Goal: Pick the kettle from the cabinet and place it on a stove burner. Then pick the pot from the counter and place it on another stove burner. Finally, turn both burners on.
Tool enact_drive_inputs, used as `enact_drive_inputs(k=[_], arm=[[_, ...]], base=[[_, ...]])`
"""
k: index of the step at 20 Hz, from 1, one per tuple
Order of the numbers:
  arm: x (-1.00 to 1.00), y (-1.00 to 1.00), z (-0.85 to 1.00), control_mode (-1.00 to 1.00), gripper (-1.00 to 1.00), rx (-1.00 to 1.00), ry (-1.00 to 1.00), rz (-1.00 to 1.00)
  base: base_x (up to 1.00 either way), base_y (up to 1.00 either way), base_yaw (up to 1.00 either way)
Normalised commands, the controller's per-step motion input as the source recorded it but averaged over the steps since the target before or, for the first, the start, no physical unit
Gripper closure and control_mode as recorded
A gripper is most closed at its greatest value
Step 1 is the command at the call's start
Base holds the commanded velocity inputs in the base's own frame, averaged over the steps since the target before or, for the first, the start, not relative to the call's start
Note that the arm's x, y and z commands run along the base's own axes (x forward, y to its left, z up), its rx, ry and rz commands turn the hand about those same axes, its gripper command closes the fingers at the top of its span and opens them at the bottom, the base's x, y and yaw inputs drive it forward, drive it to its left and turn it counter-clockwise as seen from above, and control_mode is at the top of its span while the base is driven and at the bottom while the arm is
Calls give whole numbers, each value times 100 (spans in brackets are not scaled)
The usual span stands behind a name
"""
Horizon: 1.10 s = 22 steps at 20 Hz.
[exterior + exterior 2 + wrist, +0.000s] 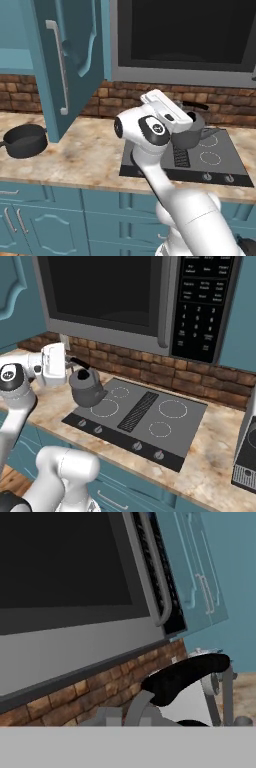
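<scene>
- End effector [70,367] clenched on the kettle's black handle, kettle [87,387] held just above the cooktop.
- Kettle over the white burner ring [104,408] at the cooktop's 8 o'clock.
- Best lowered straight, base centred inside the ring, kept upright, released only once seated.
- Pot [24,141] waiting on the surface [85,155], at 9 o'clock, under the open cabinet [70,60].

One kettle [87,387], one pot [24,140] — four burner rings [172,408], four knobs [136,446].

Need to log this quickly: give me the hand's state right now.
Hand: closed on the kettle by its black handle, above the stove's front-left burner.
</scene>
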Motion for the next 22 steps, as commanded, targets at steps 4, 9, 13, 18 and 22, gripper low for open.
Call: enact_drive_inputs(k=[4, 9, 13, 18, 22], arm=[[33, 0, -9, -100, 100, 0, 0, 2], [33, 0, -11, -100, 100, 0, 0, 1], [33, 0, -17, -100, 100, 0, 0, 1], [30, 0, -21, -100, 100, 0, 0, 1], [29, -2, -19, -100, 100, 0, 0, 0]], base=[[0, 0, 0], [0, 0, 0], [0, 0, 0], [0, 0, 0], [0, 0, 0]])
